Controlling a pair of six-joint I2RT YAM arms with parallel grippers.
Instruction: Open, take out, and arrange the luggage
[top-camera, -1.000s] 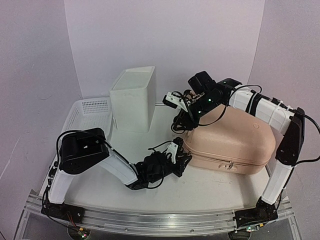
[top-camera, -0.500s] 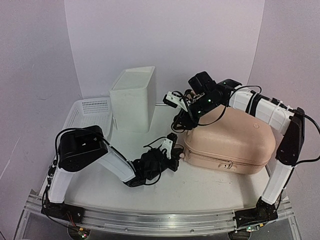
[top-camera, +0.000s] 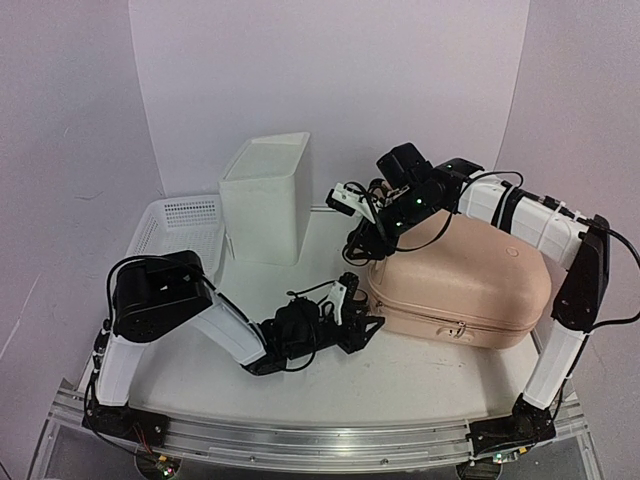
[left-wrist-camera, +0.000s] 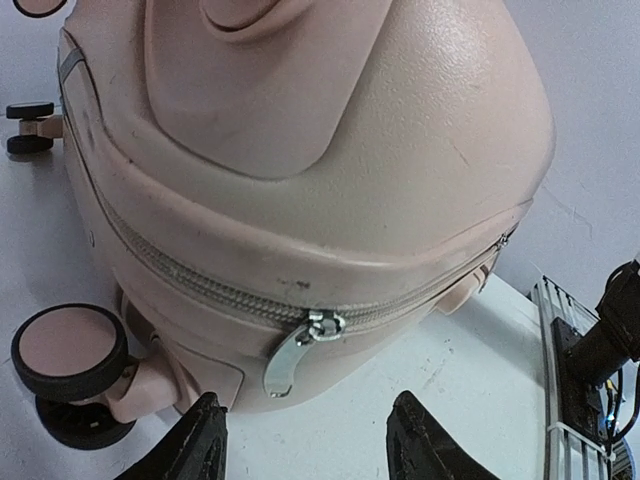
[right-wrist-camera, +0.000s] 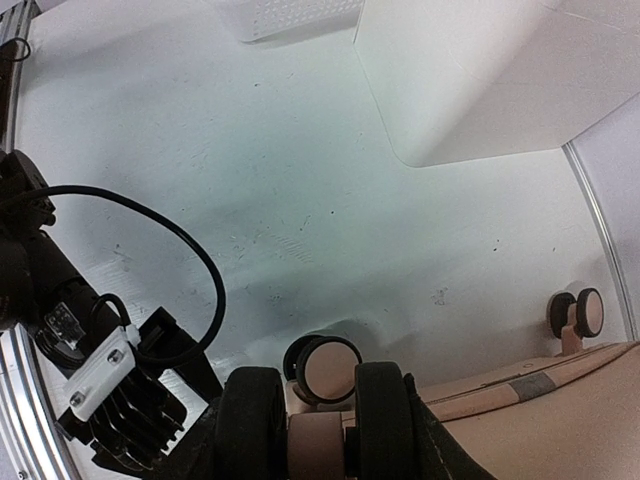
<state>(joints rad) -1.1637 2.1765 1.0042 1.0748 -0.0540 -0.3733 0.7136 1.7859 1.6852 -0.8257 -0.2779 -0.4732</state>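
1. Since a second ago the left end effector (left-wrist-camera: 312, 450) has opened at the near corner of the peach-pink hard-shell suitcase (top-camera: 470, 280). Its fingers stand apart again, holding nothing.
2. The suitcase lies flat on the right half of the white desk (top-camera: 420, 375) with its zipper seam closed all round. The tall white plastic box (top-camera: 265, 200) and the white mesh basket (top-camera: 180, 225) stand close together on the far left.
3. The right end effector (right-wrist-camera: 318, 425) is clamped on the pink caster stem at the suitcase's near-left corner, a black-rimmed wheel (right-wrist-camera: 320, 368) just beyond its fingers. This looks like a bracing hold.
4. The step in hand is likely catching the silver metal zipper pull (left-wrist-camera: 292, 352), which hangs just ahead of the open fingers.
5. To do it well, go in low and square so the tab sits between both pads, then close fully before pulling.
6. Pull along the seam, not away from the shell, while the right arm holds the case steady.
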